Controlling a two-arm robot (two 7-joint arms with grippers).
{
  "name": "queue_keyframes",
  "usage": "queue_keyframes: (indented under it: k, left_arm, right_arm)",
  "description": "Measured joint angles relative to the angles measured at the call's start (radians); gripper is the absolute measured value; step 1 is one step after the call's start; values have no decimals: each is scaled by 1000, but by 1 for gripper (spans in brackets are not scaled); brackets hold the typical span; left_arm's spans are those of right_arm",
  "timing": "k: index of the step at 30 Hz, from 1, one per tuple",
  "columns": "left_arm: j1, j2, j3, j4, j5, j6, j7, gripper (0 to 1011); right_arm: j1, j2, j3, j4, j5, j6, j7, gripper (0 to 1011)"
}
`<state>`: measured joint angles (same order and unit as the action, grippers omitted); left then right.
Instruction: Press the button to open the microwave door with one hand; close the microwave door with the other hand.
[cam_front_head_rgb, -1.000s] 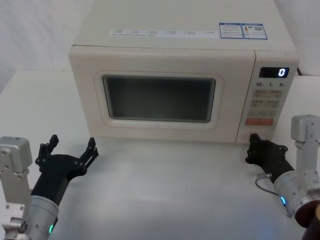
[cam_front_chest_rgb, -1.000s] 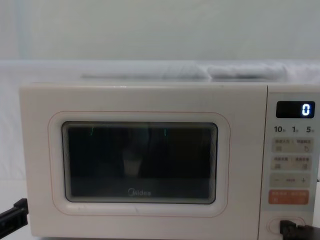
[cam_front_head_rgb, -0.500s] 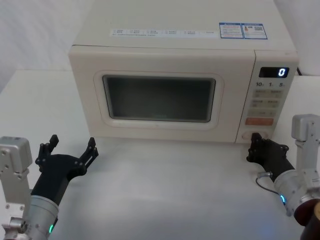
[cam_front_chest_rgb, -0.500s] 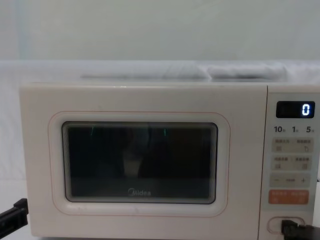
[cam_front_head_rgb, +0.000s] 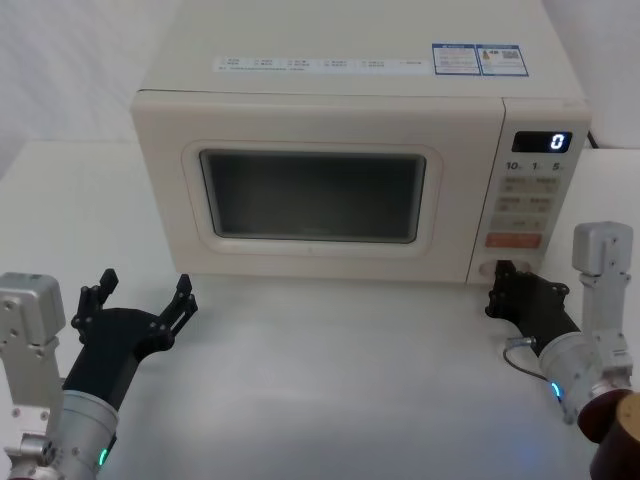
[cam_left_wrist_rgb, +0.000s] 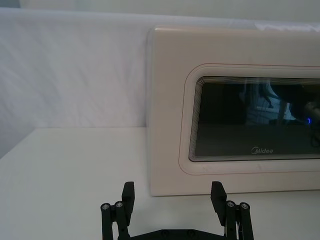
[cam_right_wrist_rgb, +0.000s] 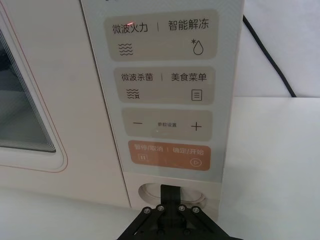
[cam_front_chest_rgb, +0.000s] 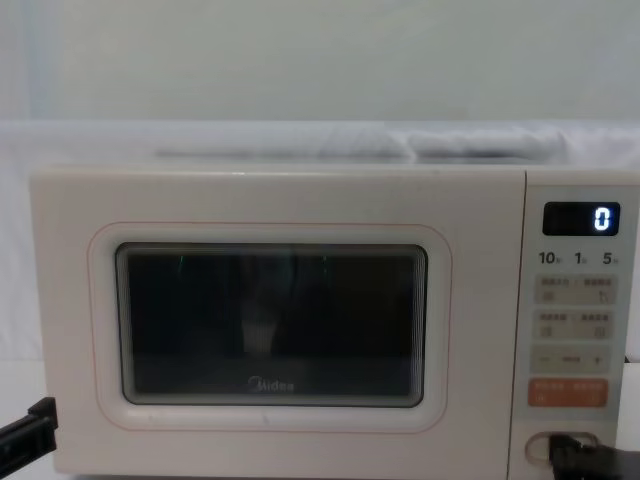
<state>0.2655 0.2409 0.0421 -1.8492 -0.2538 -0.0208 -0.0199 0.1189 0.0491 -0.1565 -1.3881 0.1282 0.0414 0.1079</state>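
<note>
The cream-white microwave stands at the back of the table, and its door (cam_front_head_rgb: 310, 195) with the dark window lies flush with the front. The oval button (cam_right_wrist_rgb: 146, 190) sits at the bottom of the control panel. My right gripper (cam_right_wrist_rgb: 170, 192) is shut, its joined fingertips pressed against the middle of the button; in the head view this gripper (cam_front_head_rgb: 503, 278) touches the panel's lower corner. My left gripper (cam_front_head_rgb: 140, 302) rests open low on the table, in front of the door's left end and apart from it. The left wrist view shows its two fingers (cam_left_wrist_rgb: 129, 192) spread before the door (cam_left_wrist_rgb: 240, 120).
The orange-pink key (cam_right_wrist_rgb: 165, 156) lies just above the button. The display (cam_front_head_rgb: 541, 142) reads 0. A black cable (cam_right_wrist_rgb: 270, 55) runs behind the microwave on its right. White table (cam_front_head_rgb: 330, 380) stretches between the arms. A brown object (cam_front_head_rgb: 622, 440) sits at the front right corner.
My right gripper has pushed forward onto the button. The whole microwave has shifted slightly away and to the left. The door still looks flush, and the left arm has not moved.
</note>
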Motion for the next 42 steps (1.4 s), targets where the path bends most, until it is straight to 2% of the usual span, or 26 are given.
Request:
queue_keyframes:
  k: [17,29,42]
  left_arm:
    - [0,0,0,0,0,0,0,1001]
    - [0,0,0,0,0,0,0,1001]
    - [0,0,0,0,0,0,0,1001]
  right_arm:
    - [33,-23,-20,40,-12,-15,0,0]
    - [37,-27,-18,44,-17,-15,-3,0]
    - [-7,-14,-5,-10,-18,-2,-6,0]
